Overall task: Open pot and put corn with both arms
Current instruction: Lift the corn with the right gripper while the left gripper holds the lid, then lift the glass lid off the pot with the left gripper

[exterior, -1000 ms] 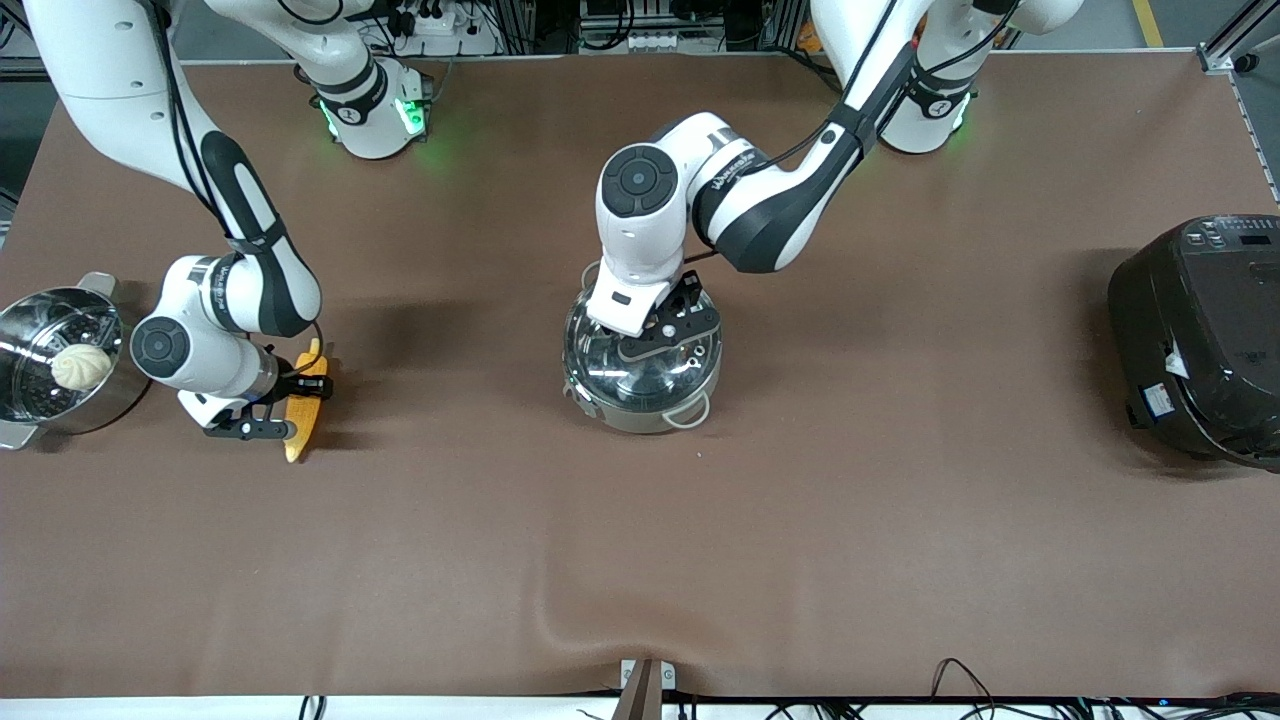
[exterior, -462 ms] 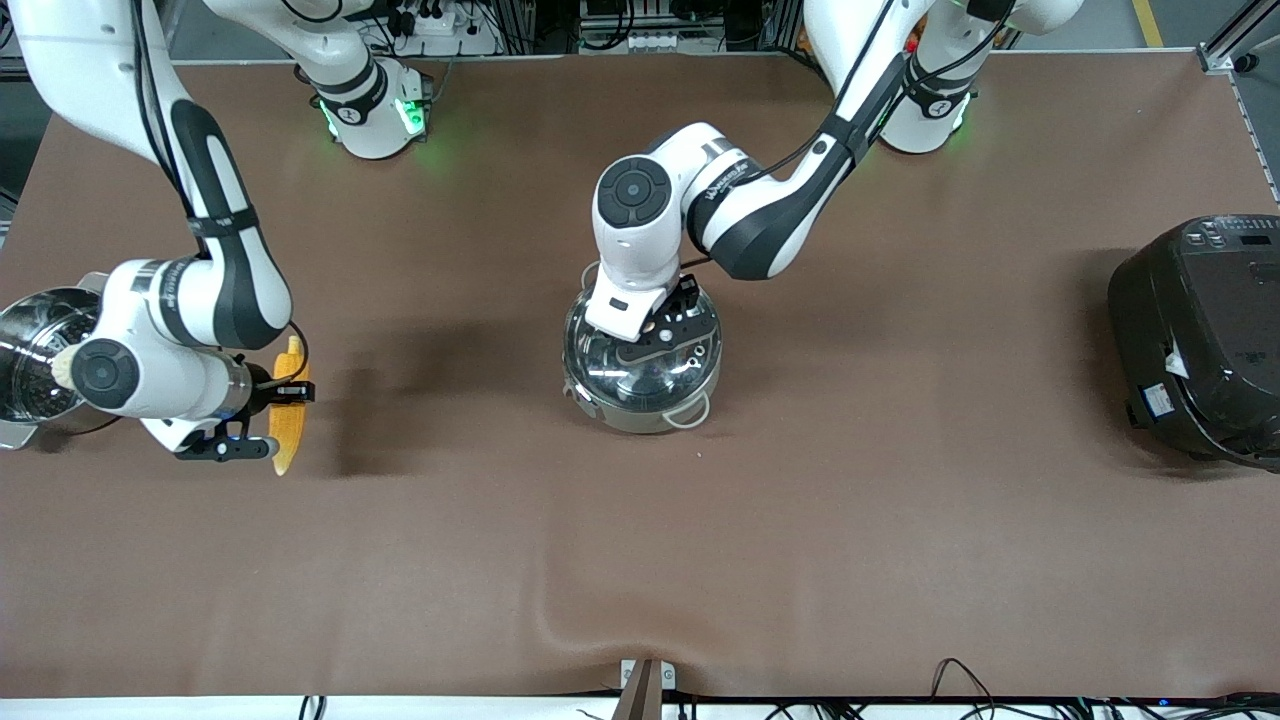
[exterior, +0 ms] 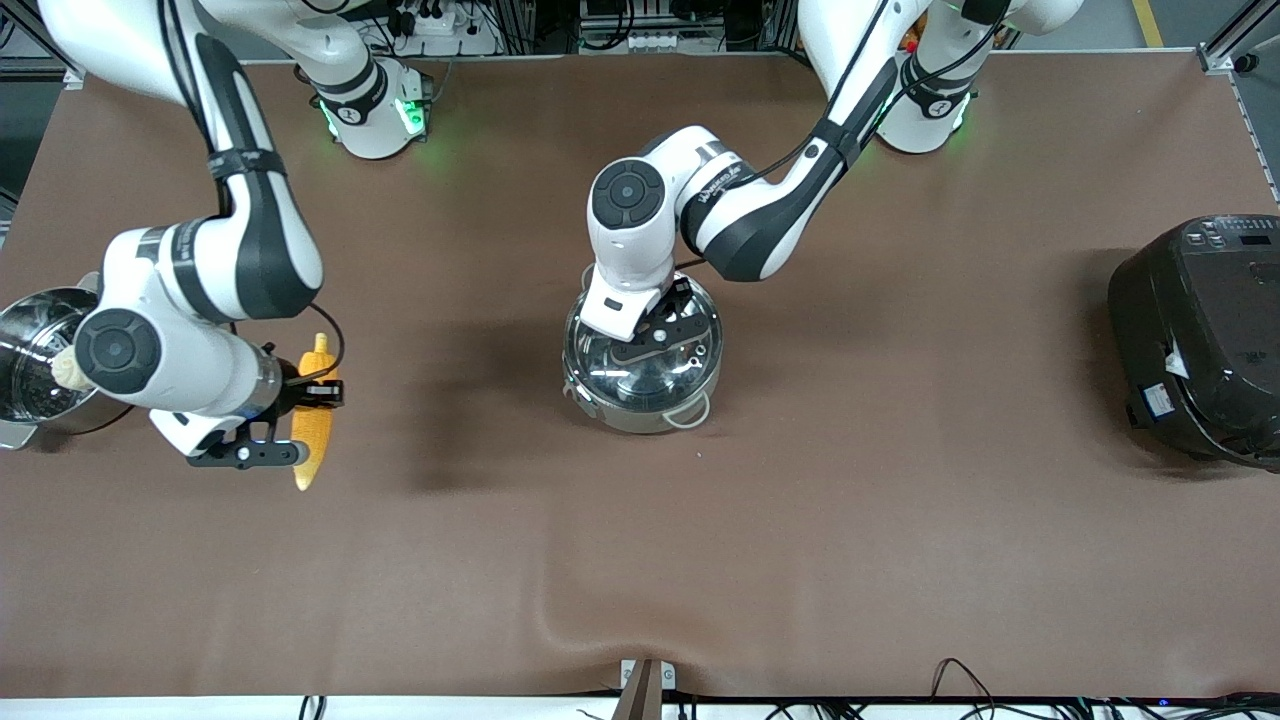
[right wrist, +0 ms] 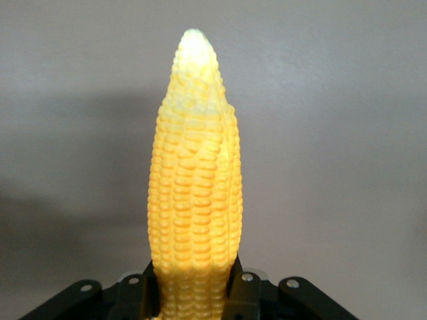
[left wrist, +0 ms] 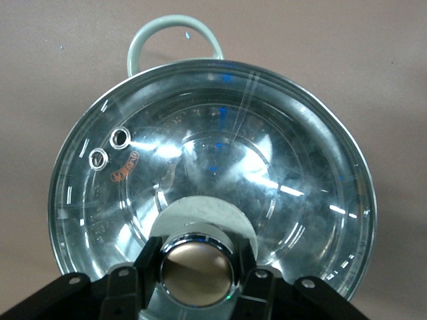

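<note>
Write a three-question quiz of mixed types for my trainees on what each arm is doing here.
1. True or false: the lid is already off the pot.
2. What does the right end effector hold? A) bun B) corn C) lid
3. Fill in: the left end effector is shut on the lid's ____.

Key
1. False: the lid sits on the pot.
2. B: the corn, held over the table.
3. Knob.

No readable text, small orange mark on glass lid [left wrist: 127, 163] illegible, arm lettering illegible
</note>
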Tool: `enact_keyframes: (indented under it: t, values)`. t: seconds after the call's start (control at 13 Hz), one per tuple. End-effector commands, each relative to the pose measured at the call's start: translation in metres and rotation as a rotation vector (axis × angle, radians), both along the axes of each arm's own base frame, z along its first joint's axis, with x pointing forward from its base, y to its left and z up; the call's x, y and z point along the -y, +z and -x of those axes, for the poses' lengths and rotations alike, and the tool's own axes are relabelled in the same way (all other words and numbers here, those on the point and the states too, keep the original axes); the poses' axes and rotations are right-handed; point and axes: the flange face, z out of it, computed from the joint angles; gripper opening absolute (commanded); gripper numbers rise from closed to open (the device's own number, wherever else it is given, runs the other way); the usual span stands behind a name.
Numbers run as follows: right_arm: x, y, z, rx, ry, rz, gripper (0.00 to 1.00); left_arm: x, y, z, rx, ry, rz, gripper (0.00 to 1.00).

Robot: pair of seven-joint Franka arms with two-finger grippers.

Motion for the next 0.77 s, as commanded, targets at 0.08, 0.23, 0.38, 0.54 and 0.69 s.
enact_keyframes:
  t: [0.08, 0.23, 0.38, 0.54, 0.69]
  values:
    - [-0.050, 0.023, 0.008, -0.002, -0.057, -0.050, 0.00, -0.010, 0.040, -0.006, 0.016, 0.021, 0.016, 0.00]
    - [-0.089, 0.033, 0.016, -0.014, -0.135, -0.096, 0.00, -0.032, 0.084, -0.005, 0.021, 0.036, -0.014, 0.00]
    - [-0.141, 0.039, 0.029, -0.004, -0.163, -0.097, 0.00, -0.089, 0.141, -0.021, 0.018, 0.034, -0.035, 0.00]
    - [-0.184, 0.044, 0.045, 0.003, -0.172, -0.088, 0.00, -0.160, 0.184, -0.045, -0.002, -0.017, -0.046, 0.00]
    - [-0.231, 0.069, 0.061, 0.039, -0.191, -0.103, 0.00, -0.230, 0.203, -0.068, -0.020, -0.053, -0.040, 0.00]
